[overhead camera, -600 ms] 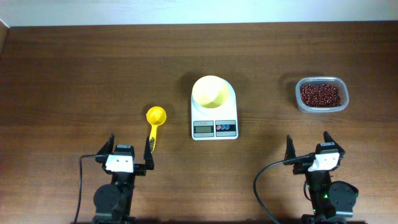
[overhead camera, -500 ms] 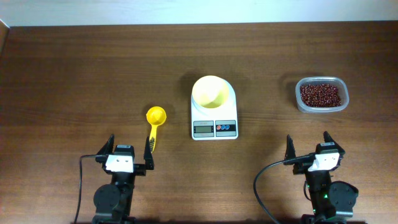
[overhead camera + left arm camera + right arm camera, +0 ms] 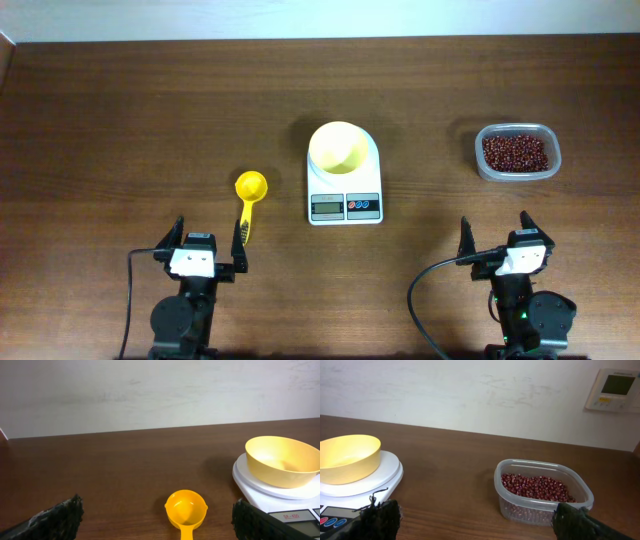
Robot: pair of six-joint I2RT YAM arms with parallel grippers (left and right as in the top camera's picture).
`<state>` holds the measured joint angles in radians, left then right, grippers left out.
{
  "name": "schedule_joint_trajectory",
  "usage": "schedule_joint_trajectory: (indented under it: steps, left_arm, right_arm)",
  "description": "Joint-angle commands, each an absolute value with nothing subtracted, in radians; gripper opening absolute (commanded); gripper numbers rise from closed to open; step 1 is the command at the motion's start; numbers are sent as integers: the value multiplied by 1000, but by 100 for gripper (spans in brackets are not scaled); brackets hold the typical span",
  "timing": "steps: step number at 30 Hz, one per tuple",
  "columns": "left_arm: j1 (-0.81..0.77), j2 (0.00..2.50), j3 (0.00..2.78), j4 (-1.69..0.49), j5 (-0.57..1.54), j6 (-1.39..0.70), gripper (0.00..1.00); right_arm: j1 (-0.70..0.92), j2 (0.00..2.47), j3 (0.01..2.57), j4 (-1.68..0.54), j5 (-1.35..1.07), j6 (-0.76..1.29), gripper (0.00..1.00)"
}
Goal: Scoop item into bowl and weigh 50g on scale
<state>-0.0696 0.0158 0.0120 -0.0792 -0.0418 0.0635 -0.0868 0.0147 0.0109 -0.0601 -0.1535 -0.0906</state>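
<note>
The pale-yellow bowl [image 3: 337, 147] sits empty on the white scale [image 3: 344, 206] at the table's middle; both also show in the left wrist view, bowl [image 3: 282, 461] on scale [image 3: 260, 489], and in the right wrist view, bowl [image 3: 347, 458] on scale [image 3: 367, 482]. The red-brown beans [image 3: 516, 152] fill a clear tub [image 3: 487, 171] at the right, seen close in the right wrist view, beans [image 3: 536, 487]. A yellow scoop [image 3: 249, 195] lies left of the scale, just ahead of my left gripper [image 3: 205, 239], which is open and empty. My right gripper [image 3: 496, 232] is open and empty, near the table's front edge.
The tub [image 3: 540, 508] stands just ahead of the right gripper [image 3: 480, 520]. The scoop's cup [image 3: 186, 508] lies between the left gripper's fingers [image 3: 157, 520] in the left wrist view. A pale wall runs behind the table; a wall panel [image 3: 615, 389] hangs at the far right.
</note>
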Motion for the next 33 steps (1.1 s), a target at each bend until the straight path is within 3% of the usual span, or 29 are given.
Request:
schedule_joint_trajectory:
  steps: [1, 23, 33]
  left_arm:
    - [-62, 12, 9, -81, -49, 80, 99]
    - [-62, 12, 14, -86, -49, 80, 98]
    - [-62, 40, 208, -279, -50, 80, 99]
  right_arm:
    - [-79, 6, 6, -68, -138, -97, 99]
    - [-79, 6, 6, -68, -138, -97, 99]
    - [-79, 6, 6, -68, -138, -97, 99]
